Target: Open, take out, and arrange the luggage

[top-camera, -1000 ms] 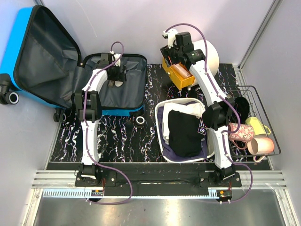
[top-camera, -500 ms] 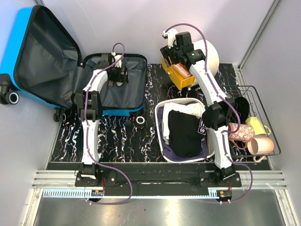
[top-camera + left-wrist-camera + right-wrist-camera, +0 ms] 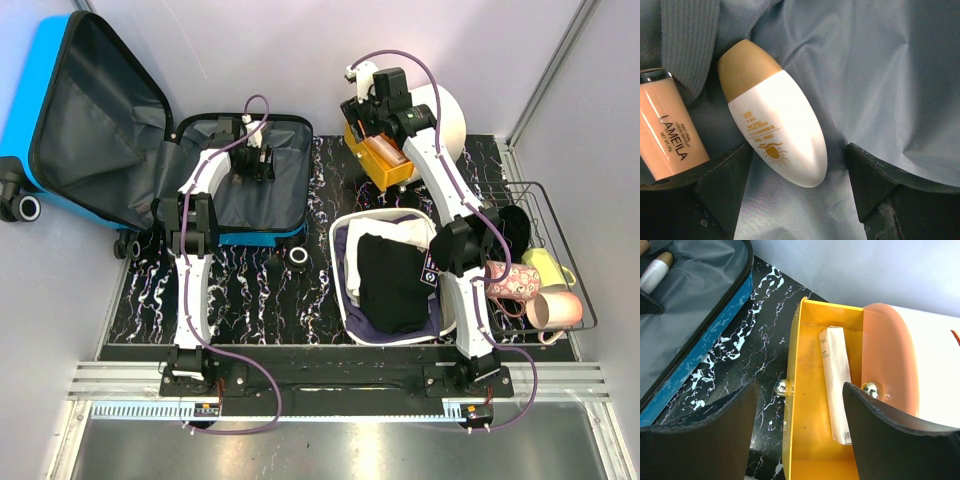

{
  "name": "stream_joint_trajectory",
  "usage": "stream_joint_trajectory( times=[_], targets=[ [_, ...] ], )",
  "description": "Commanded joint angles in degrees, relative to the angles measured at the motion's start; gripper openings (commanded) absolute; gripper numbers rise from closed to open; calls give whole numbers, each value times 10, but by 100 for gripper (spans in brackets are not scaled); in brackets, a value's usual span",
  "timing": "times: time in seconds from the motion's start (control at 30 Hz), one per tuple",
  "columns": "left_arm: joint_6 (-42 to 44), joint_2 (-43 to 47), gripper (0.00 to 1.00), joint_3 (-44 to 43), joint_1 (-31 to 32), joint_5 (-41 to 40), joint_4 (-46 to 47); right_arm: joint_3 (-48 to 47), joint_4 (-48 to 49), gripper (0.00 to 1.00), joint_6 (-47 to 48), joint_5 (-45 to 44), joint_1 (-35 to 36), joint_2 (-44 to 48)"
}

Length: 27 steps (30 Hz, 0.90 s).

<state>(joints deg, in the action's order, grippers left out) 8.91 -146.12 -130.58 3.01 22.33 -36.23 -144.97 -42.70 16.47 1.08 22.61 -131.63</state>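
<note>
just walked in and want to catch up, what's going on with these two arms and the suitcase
The luggage lies open at the table's back left, lid swung out to the left. The left hand is down inside it, open, straddling a white bottle with a gold cap that lies on the lining beside a peach tube; nothing is gripped yet. The right hand hovers open over a yellow box holding a white carton.

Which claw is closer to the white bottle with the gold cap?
Left. The left gripper hangs open straight over the white bottle inside the luggage, a finger either side; the right gripper is over the yellow tray, outside it.
</note>
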Motion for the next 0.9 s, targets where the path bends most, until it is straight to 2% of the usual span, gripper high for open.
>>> stream_joint_trajectory(
  times=[0.0,0.17,0.47,0.57,0.73,0.8,0.83,0.87],
  targets=[
    [-5,0,77,-17,-4,-17,27,-8,22,76,9,6,-2,27],
    [-2,27,69,15,-3,-15,63,-7,23,76,13,5,-3,29],
    [-32,15,73,-13,-2,-55,94,-4,26,76,11,5,-3,30],
    [-50,10,64,-17,-2,-43,111,-3,26,76,12,2,-3,30],
    [-59,17,35,-17,-5,-32,117,-1,26,76,16,-6,-3,31],
    [-67,29,36,2,-7,-20,128,1,26,76,15,-6,-3,33],
    [-69,40,40,9,-8,-19,138,3,26,76,15,-6,-3,35],
    [-70,45,40,21,-8,-17,140,2,26,76,14,-5,-2,34]
  ],
)
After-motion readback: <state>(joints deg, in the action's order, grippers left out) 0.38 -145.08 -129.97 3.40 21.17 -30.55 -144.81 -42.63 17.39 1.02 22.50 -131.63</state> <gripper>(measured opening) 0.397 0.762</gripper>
